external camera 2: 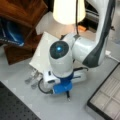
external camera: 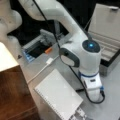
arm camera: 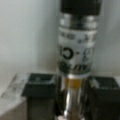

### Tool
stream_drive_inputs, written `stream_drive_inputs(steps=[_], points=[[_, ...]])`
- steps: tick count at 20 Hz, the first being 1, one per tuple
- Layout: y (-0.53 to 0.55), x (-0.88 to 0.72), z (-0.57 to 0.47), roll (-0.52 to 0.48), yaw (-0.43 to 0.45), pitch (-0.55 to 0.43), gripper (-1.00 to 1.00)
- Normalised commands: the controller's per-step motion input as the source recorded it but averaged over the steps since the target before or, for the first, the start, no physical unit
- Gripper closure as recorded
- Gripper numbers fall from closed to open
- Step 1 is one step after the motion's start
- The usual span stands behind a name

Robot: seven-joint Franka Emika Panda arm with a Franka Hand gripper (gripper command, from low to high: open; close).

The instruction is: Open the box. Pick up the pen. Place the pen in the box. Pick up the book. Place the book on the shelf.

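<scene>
In the wrist view my gripper has its black pads pressed against both sides of the pen, a slim silvery printed barrel with a black cap end. In both front views the arm's hand hangs low over the grey table and hides the fingers. The pen's tip pokes out beneath it. The box stands open at a front view's right, lid raised, beige lining showing. The white spiral book lies flat beside the hand. The shelf is dark wood with a cream top.
A white cable and a small orange object lie behind the book. Metal clips rest by the book's corner. A grey tray sits at the back, and a black perforated mat lies at a front view's bottom left.
</scene>
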Motion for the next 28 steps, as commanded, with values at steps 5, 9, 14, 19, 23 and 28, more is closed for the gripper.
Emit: stream_drive_inputs(steps=[5, 9, 14, 19, 23, 28], points=[[0.14, -0.11, 0.30, -0.176, -0.013, 0.070, 1.00], [0.14, -0.07, 0.35, -0.158, -0.083, 0.101, 1.00], [0.14, -0.09, 0.29, -0.149, -0.326, 0.092, 1.00], [0.10, -0.15, 0.28, -0.127, -0.490, 0.057, 1.00], [0.13, -0.19, 0.28, -0.040, -0.531, 0.057, 1.00], [0.28, -0.17, 0.19, -0.056, -0.486, 0.045, 1.00]])
